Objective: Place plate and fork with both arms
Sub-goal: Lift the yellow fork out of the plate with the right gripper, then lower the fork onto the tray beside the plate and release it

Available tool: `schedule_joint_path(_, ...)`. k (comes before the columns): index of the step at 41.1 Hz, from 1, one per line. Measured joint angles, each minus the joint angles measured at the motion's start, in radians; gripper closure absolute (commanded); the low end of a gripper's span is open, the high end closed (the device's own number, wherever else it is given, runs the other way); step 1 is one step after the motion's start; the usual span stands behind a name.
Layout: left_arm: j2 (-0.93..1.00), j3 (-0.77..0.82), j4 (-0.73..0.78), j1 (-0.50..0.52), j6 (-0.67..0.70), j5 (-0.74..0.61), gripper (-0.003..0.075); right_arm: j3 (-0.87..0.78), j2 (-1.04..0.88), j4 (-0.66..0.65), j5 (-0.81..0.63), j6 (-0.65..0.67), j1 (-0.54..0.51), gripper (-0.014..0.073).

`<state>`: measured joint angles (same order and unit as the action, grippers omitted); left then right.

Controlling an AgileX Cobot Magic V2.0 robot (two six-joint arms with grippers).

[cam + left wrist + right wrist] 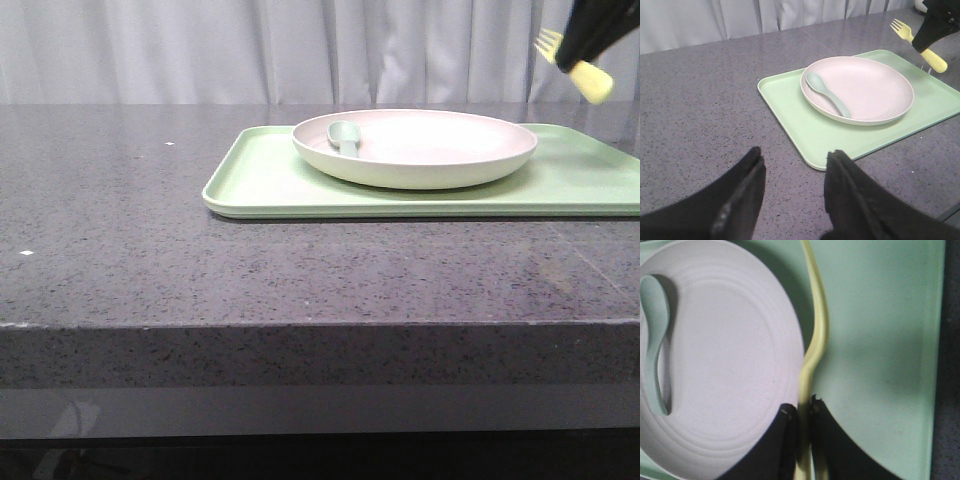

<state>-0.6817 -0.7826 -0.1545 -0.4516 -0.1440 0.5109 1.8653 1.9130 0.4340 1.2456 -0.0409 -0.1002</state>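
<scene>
My right tool [802, 415], clamped on the fork [816, 335], hangs above the tray [270, 180] beside the plate [430, 140]; next I lower it there. Left tool [795, 172] apart, idle.

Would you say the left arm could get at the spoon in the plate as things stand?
Probably yes. The left gripper is open and holds nothing, with bare table between it and the tray. The spoon lies uncovered on the plate's near side, and the right gripper, holding the fork, is beyond it.

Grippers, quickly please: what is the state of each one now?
Left gripper: open, holding nothing, above the bare table.
Right gripper: closed on the fork, held in the air over the tray beside the plate.
</scene>
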Motion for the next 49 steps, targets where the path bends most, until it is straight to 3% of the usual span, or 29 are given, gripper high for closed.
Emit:
schedule_joint_path(15, 0.0, 0.0, 0.0, 0.0, 0.0, 0.0, 0.0426, -0.151, 0.007, 0.073, -0.006, -0.16, -0.077, 0.061)
schedule_joint_path(34, 0.0, 0.0, 0.0, 0.0, 0.0, 0.0, 0.0426, -0.157, 0.108, 0.166, -0.02, -0.182, -0.077, 0.0587)
schedule_joint_path(37, 0.0, 0.0, 0.0, 0.0, 0.0, 0.0, 0.0426, -0.157, 0.113, 0.174, -0.021, -0.182, -0.077, 0.0532)
schedule_joint_path(44, 0.0, 0.0, 0.0, 0.0, 0.0, 0.0, 0.0426, -0.157, 0.113, 0.175, -0.023, -0.184, -0.077, 0.0313)
schedule_joint_path(49, 0.0, 0.0, 0.0, 0.0, 0.0, 0.0, 0.0426, -0.155, 0.113, 0.161, -0.023, -0.184, -0.077, 0.0249)
